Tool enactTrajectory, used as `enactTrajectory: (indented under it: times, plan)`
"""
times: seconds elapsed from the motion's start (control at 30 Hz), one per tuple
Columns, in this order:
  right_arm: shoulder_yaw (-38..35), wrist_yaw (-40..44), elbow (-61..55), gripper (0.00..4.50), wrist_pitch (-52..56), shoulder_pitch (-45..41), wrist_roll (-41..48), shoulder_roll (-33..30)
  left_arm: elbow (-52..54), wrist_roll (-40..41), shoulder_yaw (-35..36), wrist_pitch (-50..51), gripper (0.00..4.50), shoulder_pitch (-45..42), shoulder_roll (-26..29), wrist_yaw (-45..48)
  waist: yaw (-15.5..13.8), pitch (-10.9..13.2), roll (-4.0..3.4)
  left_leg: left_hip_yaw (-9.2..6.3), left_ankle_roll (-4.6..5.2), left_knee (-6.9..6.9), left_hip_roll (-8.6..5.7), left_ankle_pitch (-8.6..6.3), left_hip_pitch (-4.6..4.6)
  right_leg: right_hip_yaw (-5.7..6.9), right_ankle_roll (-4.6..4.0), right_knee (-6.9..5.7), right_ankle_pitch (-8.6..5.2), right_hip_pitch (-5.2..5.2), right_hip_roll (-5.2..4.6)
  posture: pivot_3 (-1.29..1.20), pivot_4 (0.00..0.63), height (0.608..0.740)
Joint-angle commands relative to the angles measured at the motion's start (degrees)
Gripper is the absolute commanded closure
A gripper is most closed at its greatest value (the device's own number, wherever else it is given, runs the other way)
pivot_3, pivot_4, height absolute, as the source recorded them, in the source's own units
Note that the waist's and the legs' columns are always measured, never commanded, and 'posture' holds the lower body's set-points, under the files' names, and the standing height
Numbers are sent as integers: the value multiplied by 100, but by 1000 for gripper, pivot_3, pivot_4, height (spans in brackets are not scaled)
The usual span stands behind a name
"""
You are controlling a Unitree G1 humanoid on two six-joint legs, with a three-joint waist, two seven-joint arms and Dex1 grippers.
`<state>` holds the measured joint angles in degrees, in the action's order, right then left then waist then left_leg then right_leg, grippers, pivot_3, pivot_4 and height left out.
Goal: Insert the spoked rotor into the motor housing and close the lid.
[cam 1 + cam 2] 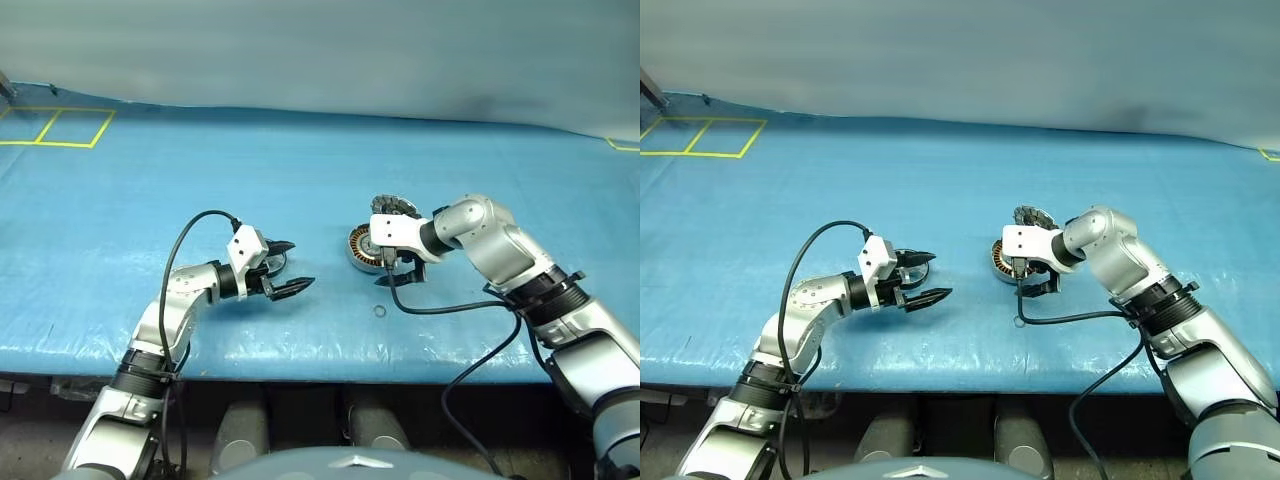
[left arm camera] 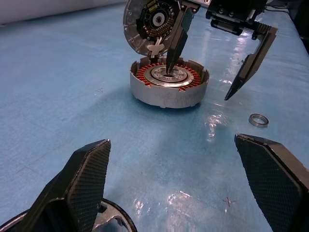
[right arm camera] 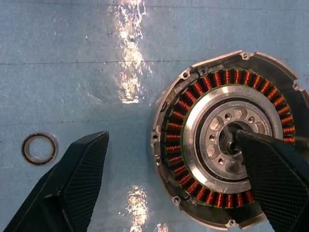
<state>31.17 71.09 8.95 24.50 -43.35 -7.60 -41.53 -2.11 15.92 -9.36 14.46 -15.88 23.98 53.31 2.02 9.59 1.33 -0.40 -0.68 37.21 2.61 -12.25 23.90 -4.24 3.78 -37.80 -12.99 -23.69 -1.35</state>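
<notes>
The motor housing (image 1: 358, 246) sits on the blue mat, its copper-orange windings (image 3: 193, 159) ringing a silver hub. Behind it the lid (image 1: 393, 207) leans tilted against its far rim, inner face showing (image 2: 149, 24). My right gripper (image 1: 398, 272) hangs open over the housing, pointing down, with one fingertip (image 3: 270, 169) above the hub and the other (image 3: 72, 183) out over the mat. My left gripper (image 1: 298, 264) is open and nearly level, some way left of the housing and aimed toward it. The spoked rotor (image 2: 113, 220) lies on the mat just beneath the left gripper's far finger, mostly hidden.
A small loose metal ring (image 1: 380, 311) lies on the mat in front of the housing, near the right arm's black cable (image 1: 450, 308). Yellow tape squares (image 1: 60, 125) mark the far left corner. The table's front edge (image 1: 320, 365) runs close below both arms.
</notes>
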Motion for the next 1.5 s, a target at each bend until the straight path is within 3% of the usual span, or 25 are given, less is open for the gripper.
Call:
enactTrajectory:
  times: [0.03, 0.3, 0.4, 0.57, 0.6, 1.03, 1.5]
  plan:
    - [-37, 82, 101, 33, -157, -164, -113, 91, 317, 66, 133, -10, 0, 41, 44, -65, 1, 0, 0, 0, 0, 0, 0, 0, 0, 0, 7, 0, 5, 0, 0, 0, 150, 740]
    - [12, 226, 513, 33, -228, -174, -344, 241, 399, 98, 175, 18, 0, 91, 134, -152, 3, -1, 0, 0, 0, 2, 0, 0, -5, 1, 14, -1, 9, 5, 0, 0, 150, 740]
    - [-11, 254, 523, 611, -222, -168, -380, 258, 395, 91, 176, 12, 0, 79, 145, -169, 3, -1, -1, 1, 0, 7, 0, 0, -5, 1, 12, 0, 7, 7, 0, 0, 150, 740]
    - [-57, 252, 436, 2205, -221, -126, -443, 270, 393, 78, 189, 7, 0, 45, 168, -187, -9, -3, 3, -1, 0, 7, 0, 0, -4, 2, 11, 0, 7, 8, 0, 0, 150, 740]
    - [-76, 259, 378, 2263, -205, -99, -442, 268, 405, 74, 208, 5, 0, 45, 185, -200, -3, -3, 2, -2, 0, 6, 0, 0, -6, 2, 11, 0, 7, 11, 0, 0, 150, 740]
    - [8, 113, -1010, 2361, -23, 461, -465, 625, 596, 130, 622, 57, 0, 224, 510, -366, 49, -2, 1, 0, 0, -7, 7, 0, -12, 4, 18, -5, 6, 3, 5, 0, 150, 740]
    - [769, 435, -1251, 2361, -587, 153, -985, 983, 797, 159, 782, 145, 0, 405, 568, -500, 70, -2, 1, -1, -1, -6, 10, 0, -15, 8, 5, -11, -12, 2, 7, 0, 150, 740]
